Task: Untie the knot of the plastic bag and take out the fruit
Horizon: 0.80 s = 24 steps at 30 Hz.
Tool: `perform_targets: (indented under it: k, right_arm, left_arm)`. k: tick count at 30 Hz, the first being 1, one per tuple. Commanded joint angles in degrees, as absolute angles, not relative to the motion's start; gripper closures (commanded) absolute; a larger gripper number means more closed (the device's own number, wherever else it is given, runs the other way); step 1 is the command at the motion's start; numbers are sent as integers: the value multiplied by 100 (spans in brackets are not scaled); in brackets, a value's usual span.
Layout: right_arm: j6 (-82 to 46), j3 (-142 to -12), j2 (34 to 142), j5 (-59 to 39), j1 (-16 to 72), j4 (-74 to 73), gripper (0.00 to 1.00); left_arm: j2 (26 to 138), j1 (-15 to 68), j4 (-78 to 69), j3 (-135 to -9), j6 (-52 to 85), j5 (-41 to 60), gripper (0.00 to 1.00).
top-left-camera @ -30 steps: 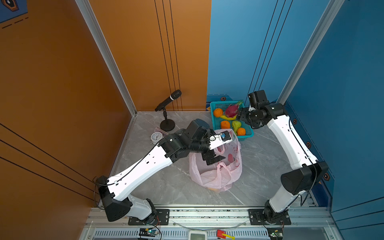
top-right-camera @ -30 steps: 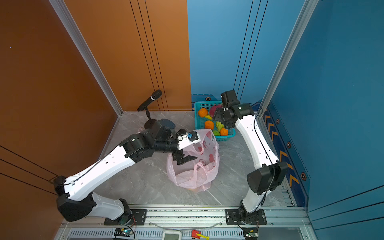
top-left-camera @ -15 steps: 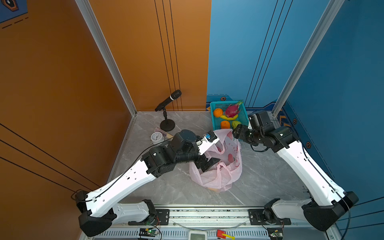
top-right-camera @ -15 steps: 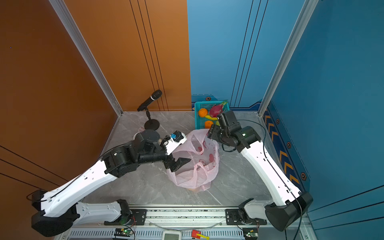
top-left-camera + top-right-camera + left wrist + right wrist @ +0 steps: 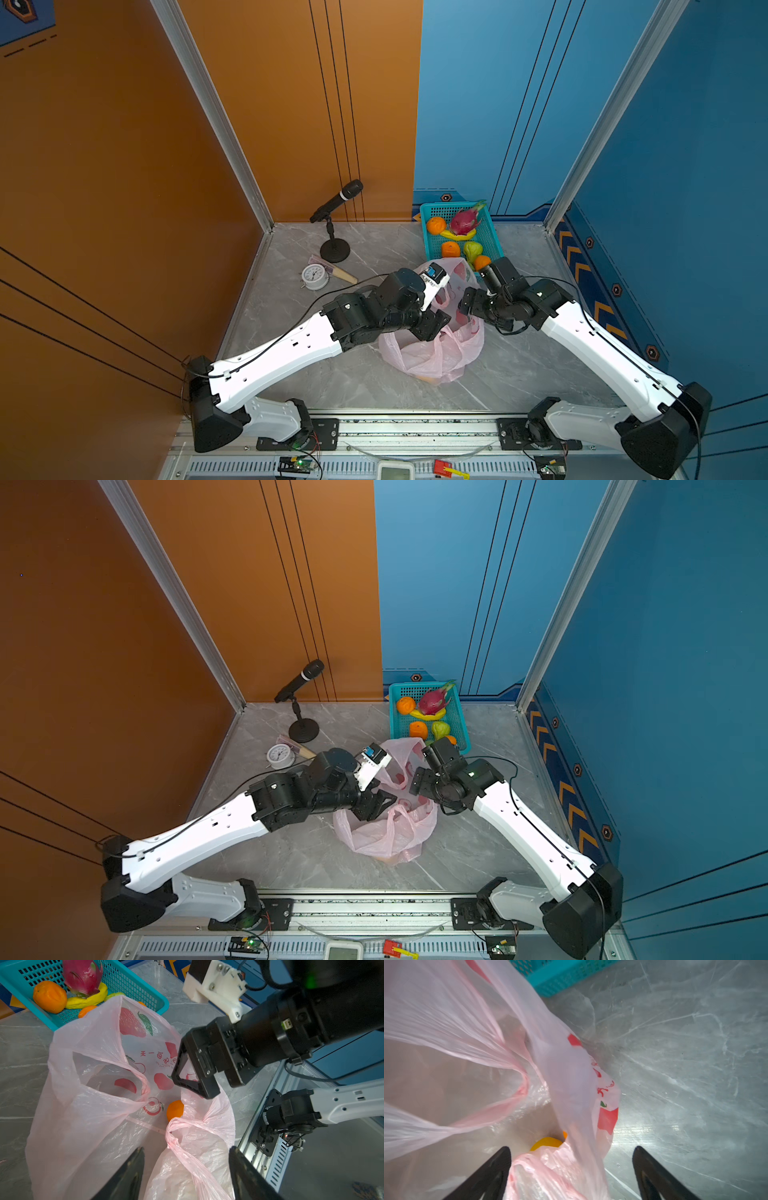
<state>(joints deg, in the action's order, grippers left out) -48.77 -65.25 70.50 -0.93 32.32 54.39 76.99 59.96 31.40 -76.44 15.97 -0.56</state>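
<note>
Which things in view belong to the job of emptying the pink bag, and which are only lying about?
Job: plastic bag, orange fruit inside it, teal basket of fruit, left gripper, right gripper.
Lying about: microphone, alarm clock.

Both top views are bright and evenly lit from overhead, with soft, short shadows under the arms on the grey marble-patterned bench and mild bowing of straight lines at the edges. The left wrist view is sharp at centre and dimmer toward its corners. The right wrist view is motion-blurred: the thin translucent pale-pink plastic bag smears, and a glare patch lies on the bench
</note>
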Motion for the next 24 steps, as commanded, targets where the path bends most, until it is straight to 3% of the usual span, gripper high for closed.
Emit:
perform_targets:
  k: [1, 10, 22, 24]
  right_arm:
    - [-4811, -6077, 6951, -396, 3245, 5154, 3]
    - [-4672, -5147, 7119, -908, 3132, 4147, 5]
    - [-3927, -4259, 6750, -1114, 2916, 4313, 56]
    - [-3918, -4113, 6680, -1228, 2887, 4290, 59]
  left_arm:
    - [7925, 6212, 3094, -7537, 1879, -575, 35]
    - [8426, 6362, 2787, -7411, 2092, -1024, 36]
    - [9115, 6409, 2663, -7780, 2308, -1208, 36]
    - [9282, 6416, 2664, -7893, 2407, -1227, 36]
